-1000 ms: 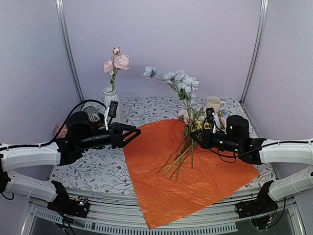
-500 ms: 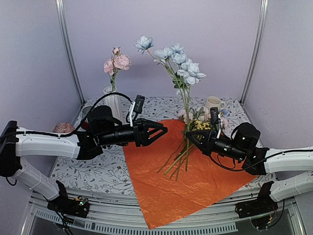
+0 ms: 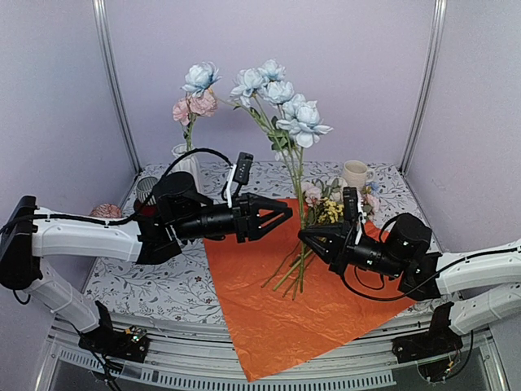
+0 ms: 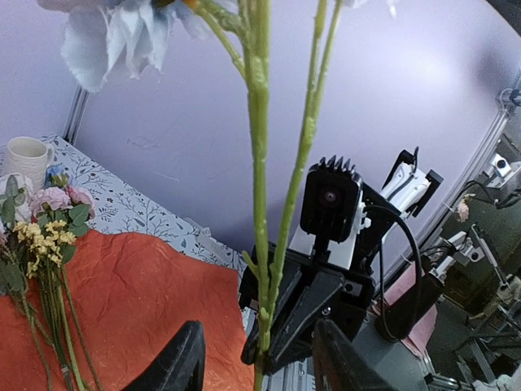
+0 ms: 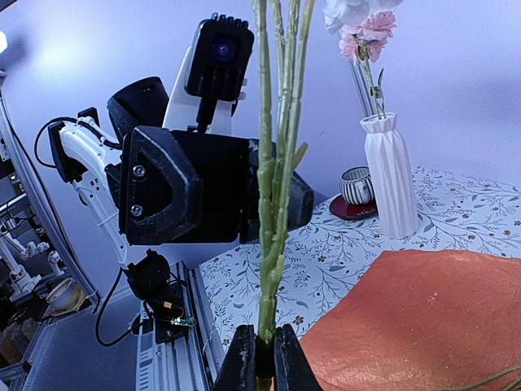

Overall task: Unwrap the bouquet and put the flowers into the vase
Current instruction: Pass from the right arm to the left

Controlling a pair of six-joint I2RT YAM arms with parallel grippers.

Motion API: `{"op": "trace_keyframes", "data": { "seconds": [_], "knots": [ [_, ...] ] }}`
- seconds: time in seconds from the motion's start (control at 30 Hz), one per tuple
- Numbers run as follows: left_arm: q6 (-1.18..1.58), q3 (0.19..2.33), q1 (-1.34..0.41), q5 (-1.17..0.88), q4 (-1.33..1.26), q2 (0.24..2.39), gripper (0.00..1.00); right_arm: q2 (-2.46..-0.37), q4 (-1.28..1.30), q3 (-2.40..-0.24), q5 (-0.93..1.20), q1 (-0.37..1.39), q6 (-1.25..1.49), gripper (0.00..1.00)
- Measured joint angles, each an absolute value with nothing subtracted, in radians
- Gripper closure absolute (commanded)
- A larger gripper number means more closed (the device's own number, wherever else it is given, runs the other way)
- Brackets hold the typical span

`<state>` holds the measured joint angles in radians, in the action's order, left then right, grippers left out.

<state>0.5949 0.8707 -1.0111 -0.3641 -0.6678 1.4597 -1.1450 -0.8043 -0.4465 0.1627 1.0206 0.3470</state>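
My right gripper (image 3: 305, 237) (image 5: 264, 358) is shut on the lower stems of a bunch of pale blue flowers (image 3: 278, 96), holding them upright over the spread orange paper (image 3: 303, 285). My left gripper (image 3: 283, 215) (image 4: 259, 368) is open, its fingertips a little short of those stems (image 4: 262, 204), just above the right jaws. Pink and yellow flowers (image 3: 324, 205) (image 4: 42, 232) still lie on the paper's far side. The white ribbed vase (image 3: 186, 160) (image 5: 392, 183) stands at the back left with pink flowers (image 3: 195, 106) in it.
A cream mug (image 3: 355, 173) stands at the back right. A striped cup on a red saucer (image 3: 147, 192) (image 5: 356, 187) sits near the vase, behind the left arm. A pink object (image 3: 106, 212) lies at the table's left edge.
The right gripper has swung the blue flowers upright and carried them left. The left arm has reached right towards the stems, and its jaws have narrowed.
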Motion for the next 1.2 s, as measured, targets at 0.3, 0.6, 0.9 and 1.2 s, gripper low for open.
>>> {"op": "trace_keyframes", "data": {
  "seconds": [0.3,0.6,0.9,1.2],
  "knots": [
    [0.591,0.871,-1.015,-0.366,-0.669,1.46,0.37,-1.198,-0.84,-0.448,0.147,1.068,0.288,0.97],
    [0.592,0.838,-1.019,-0.358,-0.695,1.441,0.37,-1.243,-0.843,-0.463,0.135,1.094,0.268,0.97],
    [0.596,0.801,-1.019,-0.352,-0.733,1.424,0.4,-1.279,-0.865,-0.487,0.129,1.125,0.255,0.97],
    [0.597,0.783,-1.02,-0.354,-0.776,1.422,0.38,-1.307,-0.877,-0.501,0.125,1.134,0.241,0.97]
  ]
}}
